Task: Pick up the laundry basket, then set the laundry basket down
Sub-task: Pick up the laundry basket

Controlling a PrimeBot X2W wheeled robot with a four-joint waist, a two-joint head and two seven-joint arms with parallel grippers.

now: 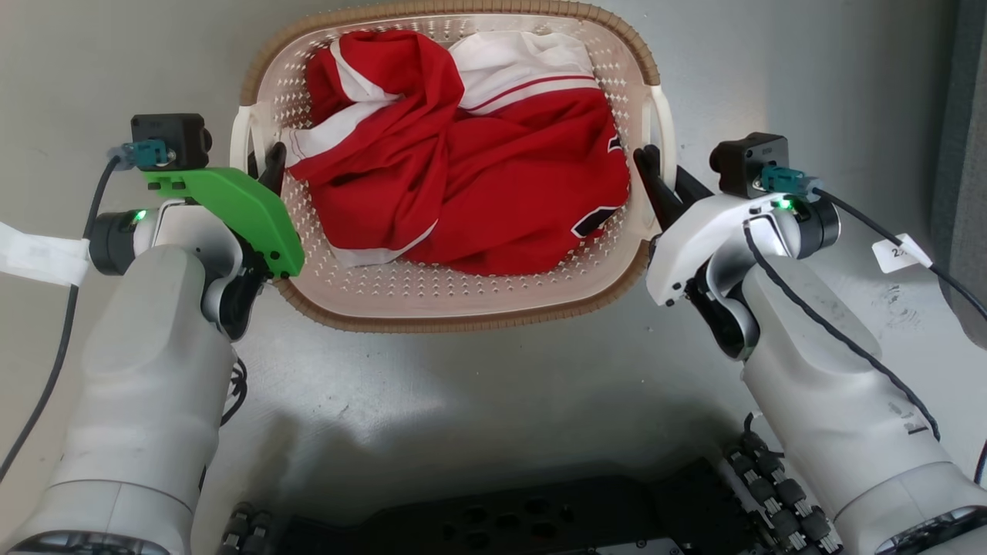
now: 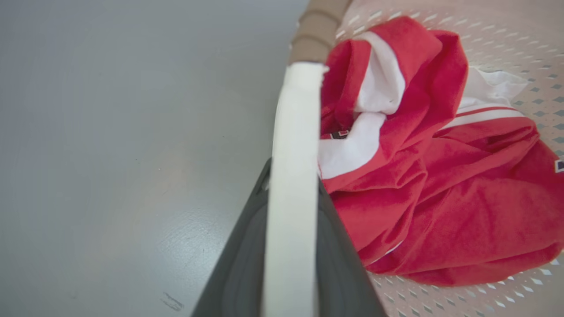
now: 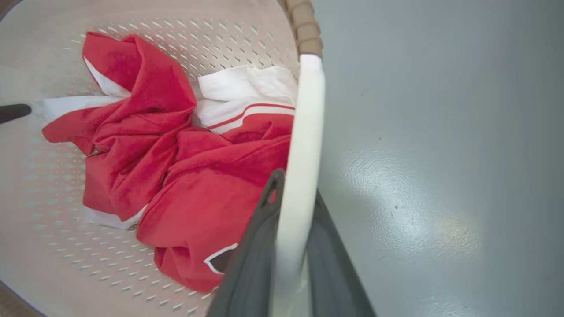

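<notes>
The laundry basket, cream and perforated with a brown woven rim, lies ahead of me over the grey floor. A crumpled red and white garment fills it. My left gripper is shut on the basket's white left handle. In the left wrist view that handle runs between the two dark fingers. My right gripper is shut on the white right handle, which the right wrist view shows as a white bar between its fingers. Whether the basket touches the floor I cannot tell.
Smooth grey floor surrounds the basket. My dark wheeled base sits at the bottom of the head view. A dark grey upright surface stands at the far right edge. Cables with white tags trail from both wrists.
</notes>
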